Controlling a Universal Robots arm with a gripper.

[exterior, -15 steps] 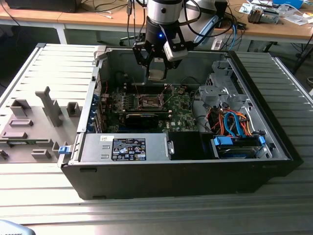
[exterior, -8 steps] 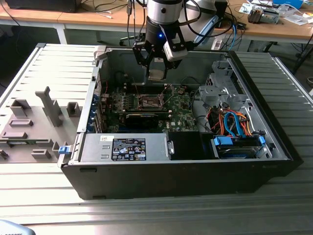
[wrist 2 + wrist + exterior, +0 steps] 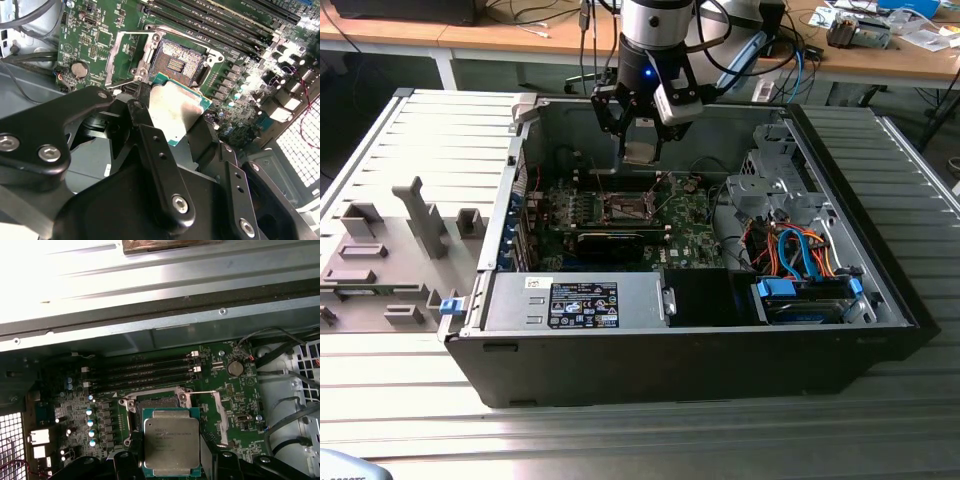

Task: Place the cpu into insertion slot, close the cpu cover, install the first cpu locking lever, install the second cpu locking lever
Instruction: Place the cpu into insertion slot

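Brackets (image 3: 420,215) of grey plastic stand on one flat side panel (image 3: 450,130) at the exterior view's left, beside one open computer case (image 3: 720,370). Inside the case, at its front left, lies one silver power supply (image 3: 580,303), and behind it one long black card (image 3: 610,243) crosses the green circuit board (image 3: 695,215). Over the middle of the board hangs the one gripper (image 3: 640,150), its two fingers (image 3: 142,102) clenched on opposite edges of the single cpu (image 3: 641,154), which it carries flat, silver face up, in the air above the board and clear of it. In the second wrist view the cpu (image 3: 175,112) sits just beside the one insertion slot (image 3: 177,60), whose dark centre lies bare. The cpu cover (image 3: 125,55) is swung open to one side of the slot. One thin wire lever (image 3: 200,392) runs along the slot's edge in the first wrist view, where the cpu (image 3: 171,442) overlaps the near rim of the insertion slot (image 3: 155,402). Four long dark memory slots (image 3: 150,372) lie beyond it, and one coin cell (image 3: 235,369) sits near the board's corner. At the exterior view's right stand one grey drive cage (image 3: 770,180) and a tangle of orange and blue cables (image 3: 800,255).
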